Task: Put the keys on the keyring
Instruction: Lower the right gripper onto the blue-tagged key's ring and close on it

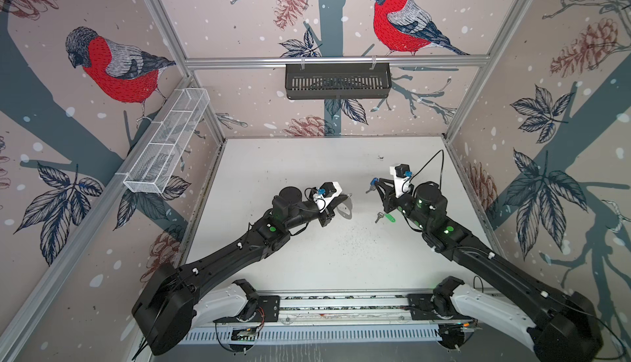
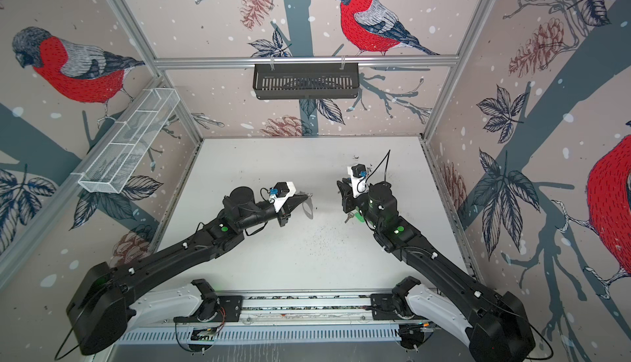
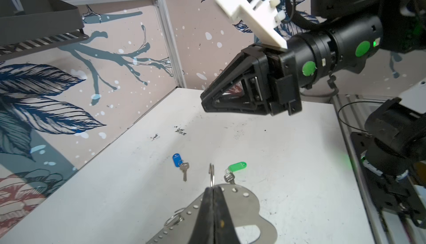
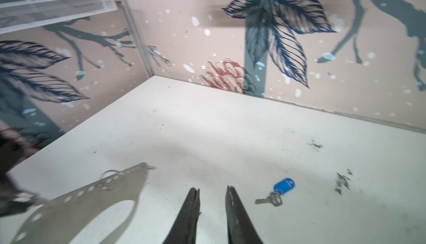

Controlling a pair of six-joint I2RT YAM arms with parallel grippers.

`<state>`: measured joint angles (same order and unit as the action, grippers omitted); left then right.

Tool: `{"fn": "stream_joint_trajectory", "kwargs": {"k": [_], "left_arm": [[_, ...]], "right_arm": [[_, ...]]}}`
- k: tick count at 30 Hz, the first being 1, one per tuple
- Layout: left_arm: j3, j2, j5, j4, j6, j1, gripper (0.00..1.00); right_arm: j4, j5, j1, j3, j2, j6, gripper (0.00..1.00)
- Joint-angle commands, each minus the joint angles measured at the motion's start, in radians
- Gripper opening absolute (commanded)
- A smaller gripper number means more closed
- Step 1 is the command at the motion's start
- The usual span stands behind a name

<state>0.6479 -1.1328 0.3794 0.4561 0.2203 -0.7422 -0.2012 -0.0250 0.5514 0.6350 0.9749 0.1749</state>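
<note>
My left gripper [image 3: 213, 188] is shut on the straight, hole-dotted edge of the keyring [image 3: 244, 206], a flat grey D-shaped plate held well above the white table [image 1: 290, 172]. A small metal ring [image 3: 211, 176] sticks up at the jaw tips. The key with the blue tag [image 3: 177, 160] and the key with the green tag [image 3: 237, 166] lie loose on the table beyond the plate. My right gripper [image 4: 212, 191] hovers open and empty, the blue-tagged key [image 4: 283, 186] just beside it. In a top view the green tag [image 1: 390, 218] shows by the right gripper [image 1: 377, 186].
A black slotted basket [image 1: 338, 80] hangs on the back wall and a white mesh basket [image 1: 167, 141] on the left wall. Dark specks [image 4: 343, 180] mark the table. The arms' mounting rail [image 1: 341, 304] runs along the front edge.
</note>
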Motion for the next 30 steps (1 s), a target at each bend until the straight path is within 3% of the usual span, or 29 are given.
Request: {"fn": "stream_joint_trajectory", "kwargs": {"k": [1,10,20,30], "left_arm": [[-0.032,0.034,-0.116,0.034,0.069,-0.012,0.0],[-0.113,0.072,-0.18,0.091,0.08,-0.021,0.0],[-0.143,0.082,-0.226,0.109,0.006,-0.039,0.0],[-0.169,0.095,-0.237,0.098,-0.034,-0.042,0.0]], "right_arm": [[0.069,0.053,-0.037,0.024,0.032,0.055,0.26],[0.197,0.096,-0.099,0.172,0.269,0.1,0.41],[0.256,0.113,-0.131,0.285,0.596,0.15,0.39],[0.223,0.096,-0.149,0.304,0.71,0.179,0.38]]}}
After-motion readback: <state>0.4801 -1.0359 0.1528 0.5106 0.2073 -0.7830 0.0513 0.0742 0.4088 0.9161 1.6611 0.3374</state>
